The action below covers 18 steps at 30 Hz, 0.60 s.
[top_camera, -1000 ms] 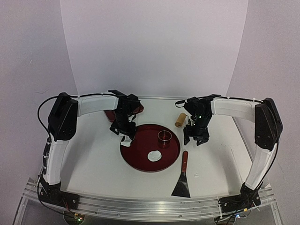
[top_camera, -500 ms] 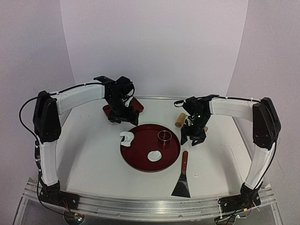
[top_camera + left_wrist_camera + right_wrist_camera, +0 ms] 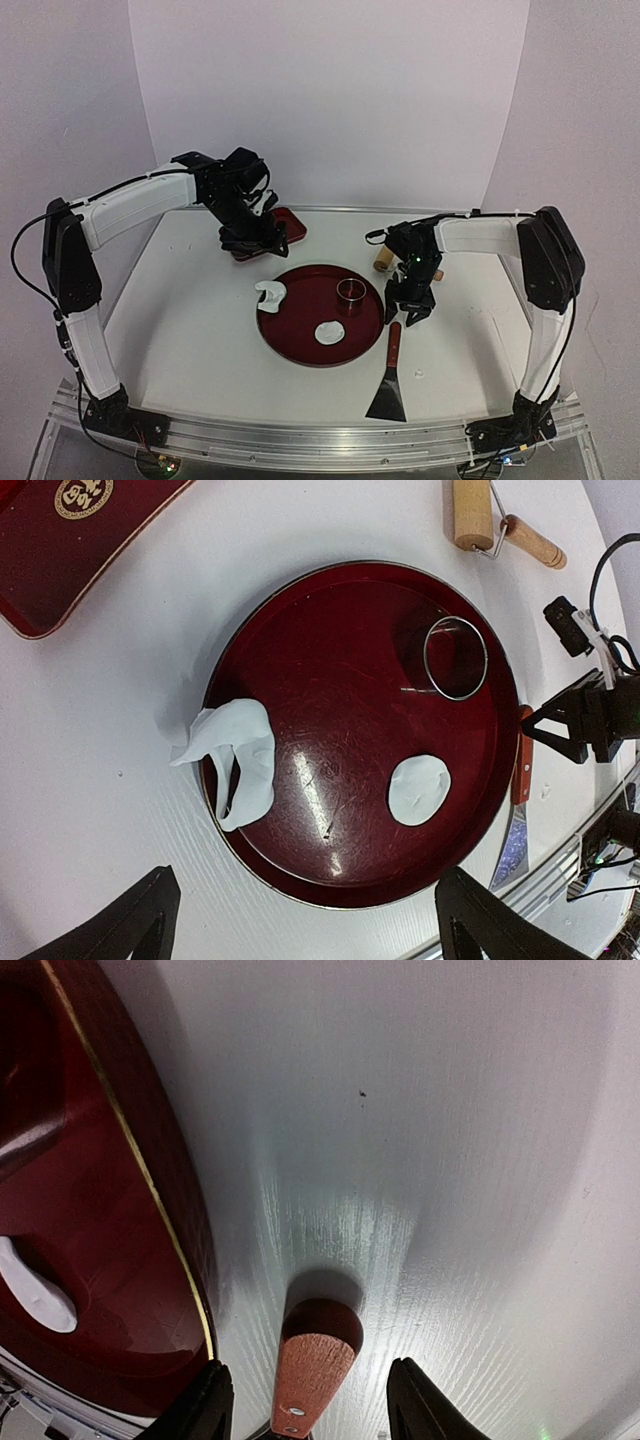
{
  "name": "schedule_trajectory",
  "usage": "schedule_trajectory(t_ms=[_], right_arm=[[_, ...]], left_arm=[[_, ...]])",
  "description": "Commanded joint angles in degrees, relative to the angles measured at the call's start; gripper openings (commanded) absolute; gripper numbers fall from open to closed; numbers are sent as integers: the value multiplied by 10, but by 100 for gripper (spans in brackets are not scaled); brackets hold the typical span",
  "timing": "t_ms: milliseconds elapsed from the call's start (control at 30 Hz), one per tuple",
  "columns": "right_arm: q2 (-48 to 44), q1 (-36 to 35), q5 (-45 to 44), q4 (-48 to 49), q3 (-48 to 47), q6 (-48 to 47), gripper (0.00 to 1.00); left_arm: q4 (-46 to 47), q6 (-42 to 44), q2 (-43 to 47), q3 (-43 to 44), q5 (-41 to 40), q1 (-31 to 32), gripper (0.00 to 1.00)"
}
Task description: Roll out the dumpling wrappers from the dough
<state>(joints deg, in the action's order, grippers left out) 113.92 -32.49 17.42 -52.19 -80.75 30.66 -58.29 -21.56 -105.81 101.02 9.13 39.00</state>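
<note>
The dough [image 3: 271, 293] is a crumpled white scrap draped over the left rim of the round red tray [image 3: 305, 345]; the left wrist view shows this dough [image 3: 235, 760] mostly on the tray [image 3: 340, 680], only a tip past the rim. One round dumpling wrapper [image 3: 330, 332] lies flat on the tray's near side, also seen as a wrapper [image 3: 419, 789] from above. My left gripper [image 3: 250, 238] hangs open and empty at the back left, fingertips [image 3: 150, 920] wide apart. My right gripper [image 3: 411, 306] is open, low over the scraper's wooden handle [image 3: 315, 1360], a finger [image 3: 205, 1405] on either side and clear of it.
A metal ring cutter [image 3: 350, 291] stands on the tray's far right. A wooden rolling pin [image 3: 384, 255] lies behind the tray. The scraper [image 3: 388, 385] lies to the tray's right, blade toward the near edge. A small rectangular red tray [image 3: 288, 228] sits under the left arm.
The left arm pulled away from the tray's left rim to the back left, leaving the dough scrap there. The right gripper dropped toward the scraper handle and its jaws narrowed.
</note>
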Motion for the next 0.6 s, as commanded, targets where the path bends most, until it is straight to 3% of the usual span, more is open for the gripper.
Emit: schedule_trajectory(t_ms=[0,500,567], right_arm=[[9,1,1,-12,5,16,52],[48,-33,-38,-29,-20,63,50],[52,-36,-50,-35,-23,71,46]], left_arm=[[15,-10,33,-11,3,1,90],[17,-3,56,-35,-3,0,88],[16,-1,59,-39,-2,0,88]])
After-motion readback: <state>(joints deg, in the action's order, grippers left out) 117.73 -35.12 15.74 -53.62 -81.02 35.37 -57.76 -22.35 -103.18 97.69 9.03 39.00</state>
